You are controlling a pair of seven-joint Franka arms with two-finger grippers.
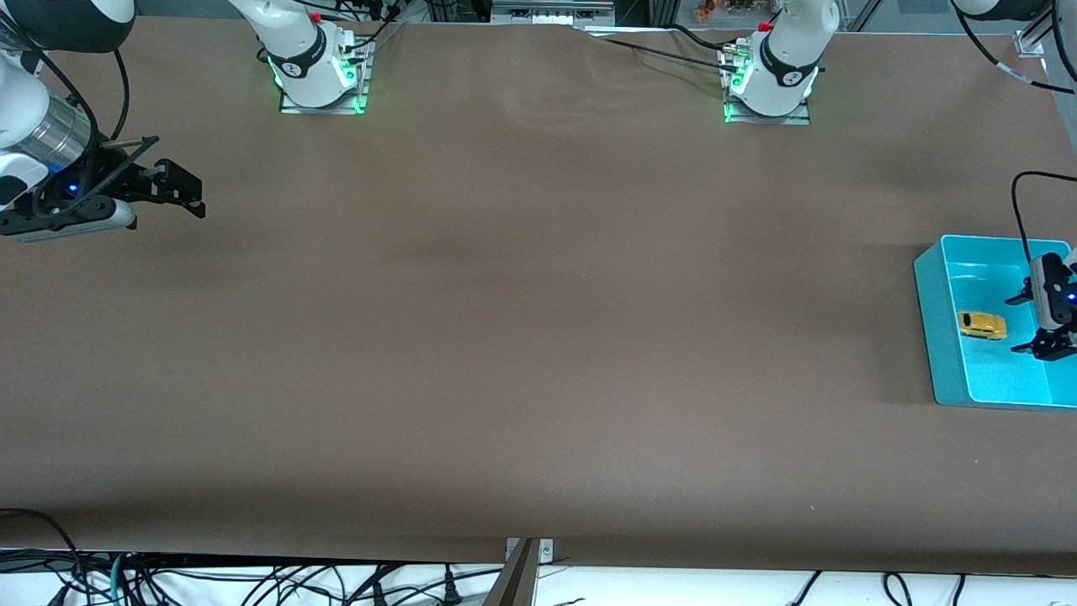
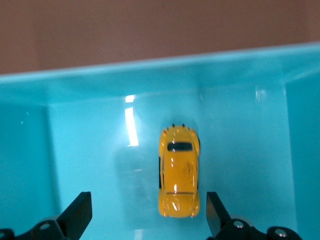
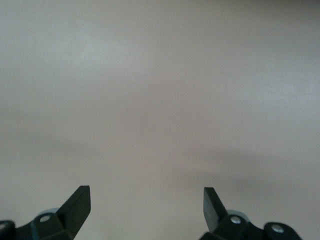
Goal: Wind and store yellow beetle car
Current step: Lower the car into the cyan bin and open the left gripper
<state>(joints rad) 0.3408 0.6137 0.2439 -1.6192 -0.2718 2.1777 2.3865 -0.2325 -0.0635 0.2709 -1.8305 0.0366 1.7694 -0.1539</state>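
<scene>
The yellow beetle car (image 1: 982, 325) lies on the floor of the teal bin (image 1: 934, 328) at the left arm's end of the table. From the left wrist the car (image 2: 178, 171) rests free on the teal floor, apart from both fingers. My left gripper (image 1: 1033, 322) hangs over the bin beside the car, open and holding nothing (image 2: 148, 215). My right gripper (image 1: 181, 187) waits open above the bare brown table at the right arm's end, and its wrist view shows nothing between the fingers (image 3: 147, 206).
The bin's walls (image 2: 150, 75) stand around the car and the left gripper. The brown tabletop (image 1: 522, 337) stretches between the two arms. The arm bases (image 1: 320, 76) stand along the edge farthest from the front camera, and cables hang below the near edge.
</scene>
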